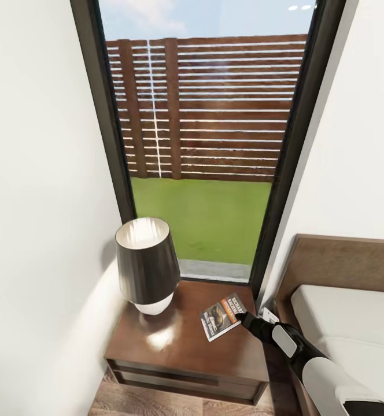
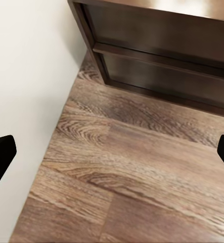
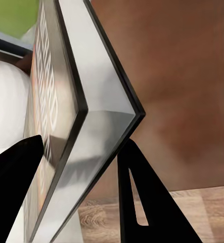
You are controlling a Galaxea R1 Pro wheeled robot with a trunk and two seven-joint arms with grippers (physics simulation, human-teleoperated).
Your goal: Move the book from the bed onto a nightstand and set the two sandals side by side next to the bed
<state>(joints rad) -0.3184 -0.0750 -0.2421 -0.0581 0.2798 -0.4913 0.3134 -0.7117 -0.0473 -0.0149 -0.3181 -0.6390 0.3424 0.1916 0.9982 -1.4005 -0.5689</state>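
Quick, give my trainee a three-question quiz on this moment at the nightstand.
1. True or false: the right gripper has the book between its fingers.
2. What stands on the nightstand beside the book? A) lamp B) sandal C) cup
3. What does the left gripper hold?

Key: 1 true. 2 A, the lamp. 3 nothing; it is open over the floor.

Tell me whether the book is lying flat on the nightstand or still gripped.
Still gripped: the right gripper has a finger on each side of the book, which sits tilted over the nightstand beside the lamp.
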